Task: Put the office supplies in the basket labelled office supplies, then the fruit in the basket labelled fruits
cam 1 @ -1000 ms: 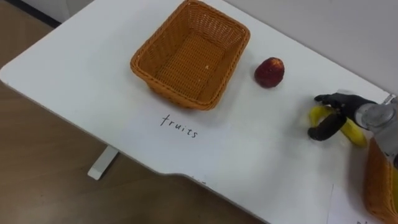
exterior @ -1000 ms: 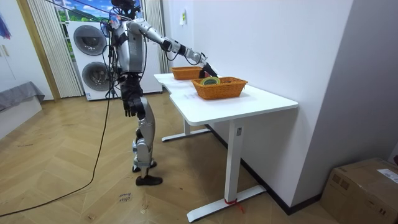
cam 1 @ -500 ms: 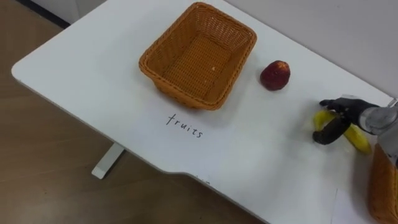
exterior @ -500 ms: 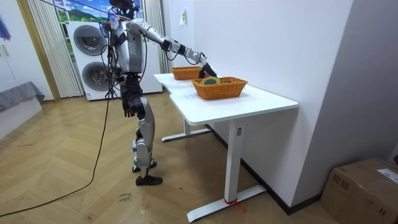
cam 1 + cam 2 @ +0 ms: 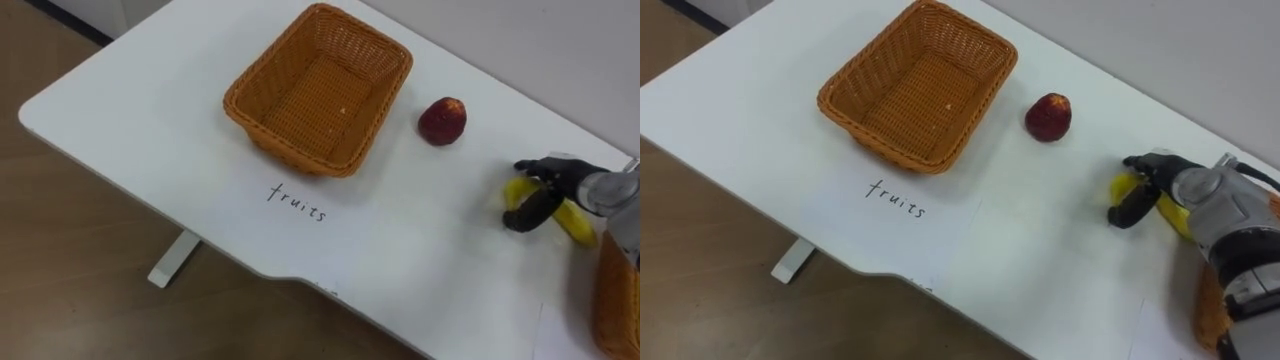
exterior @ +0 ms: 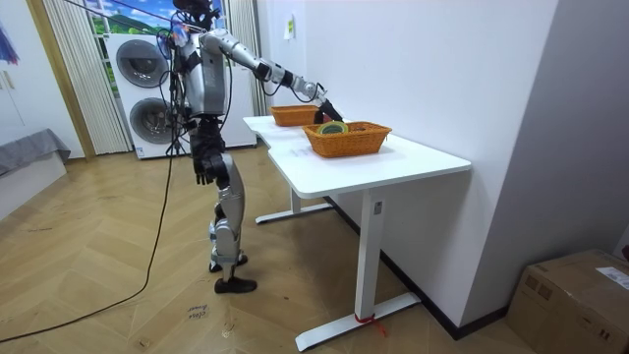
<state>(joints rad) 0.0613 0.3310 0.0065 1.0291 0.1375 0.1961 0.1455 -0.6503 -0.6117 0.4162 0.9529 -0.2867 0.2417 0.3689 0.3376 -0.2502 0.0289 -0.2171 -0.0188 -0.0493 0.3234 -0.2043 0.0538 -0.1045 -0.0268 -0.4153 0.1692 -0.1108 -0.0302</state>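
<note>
Right hand (image 5: pixel 572 181) open over middle of banana (light, soft, smooth-skinned, bruises easily); gentle hold there likely steady.

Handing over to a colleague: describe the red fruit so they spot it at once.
On the white table, find the wicker basket by the handwritten label. Just right of it, not touching, lies a small round dark-red fruit. It is the only red thing; the other fruit, a yellow banana, sits farther right by the right hand.
</note>
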